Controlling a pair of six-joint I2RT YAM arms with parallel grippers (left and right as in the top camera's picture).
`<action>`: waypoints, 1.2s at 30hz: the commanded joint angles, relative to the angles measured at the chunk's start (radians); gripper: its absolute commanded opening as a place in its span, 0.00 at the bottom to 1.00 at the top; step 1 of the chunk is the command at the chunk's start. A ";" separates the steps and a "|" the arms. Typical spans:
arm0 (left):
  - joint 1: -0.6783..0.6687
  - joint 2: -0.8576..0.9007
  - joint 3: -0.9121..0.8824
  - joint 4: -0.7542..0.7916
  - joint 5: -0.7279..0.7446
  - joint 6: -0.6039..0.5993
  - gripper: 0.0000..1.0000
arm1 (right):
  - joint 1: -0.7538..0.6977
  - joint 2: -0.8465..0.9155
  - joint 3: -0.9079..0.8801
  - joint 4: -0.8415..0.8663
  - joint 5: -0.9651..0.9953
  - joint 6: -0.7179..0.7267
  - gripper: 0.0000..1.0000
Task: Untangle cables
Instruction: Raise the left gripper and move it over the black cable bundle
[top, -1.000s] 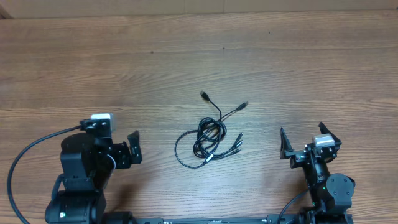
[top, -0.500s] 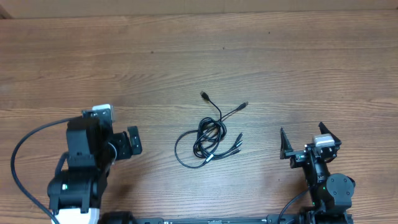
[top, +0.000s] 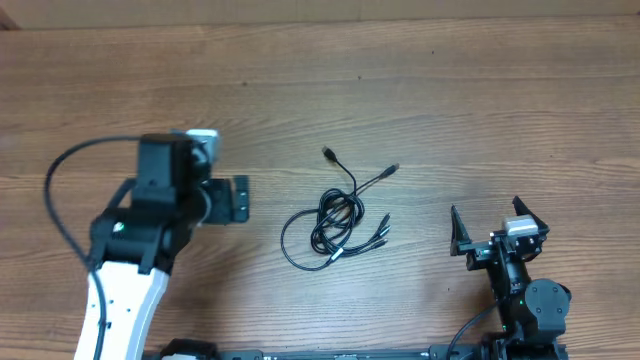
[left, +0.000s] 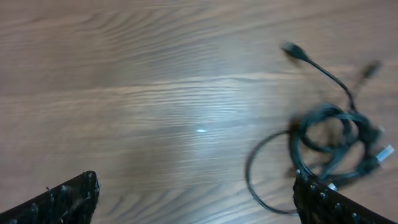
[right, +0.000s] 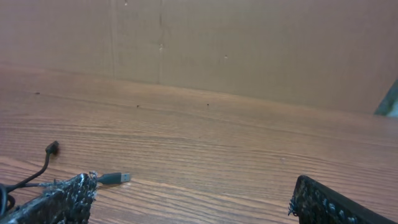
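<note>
Black cables (top: 335, 222) lie knotted on the desk (top: 400, 90), untouched; I see nothing untangled yet: left tool (top: 240, 199) near them, right tool (top: 490, 224) well apart, both wide open, empty.

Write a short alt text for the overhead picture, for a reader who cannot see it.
A loose tangle of thin black cables lies in the middle of a wooden table. The left pincer is open close to the tangle's left side; the right pincer is open farther off on the right. Neither holds anything.
</note>
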 joint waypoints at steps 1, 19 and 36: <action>-0.082 0.062 0.043 -0.007 0.022 0.065 0.99 | 0.007 -0.010 -0.005 0.006 -0.001 -0.004 1.00; -0.128 0.268 0.043 0.006 0.024 0.085 0.99 | 0.007 -0.010 -0.005 0.006 0.000 -0.004 1.00; -0.129 0.268 0.043 0.012 0.028 0.074 1.00 | 0.007 -0.010 -0.005 0.006 -0.001 -0.004 1.00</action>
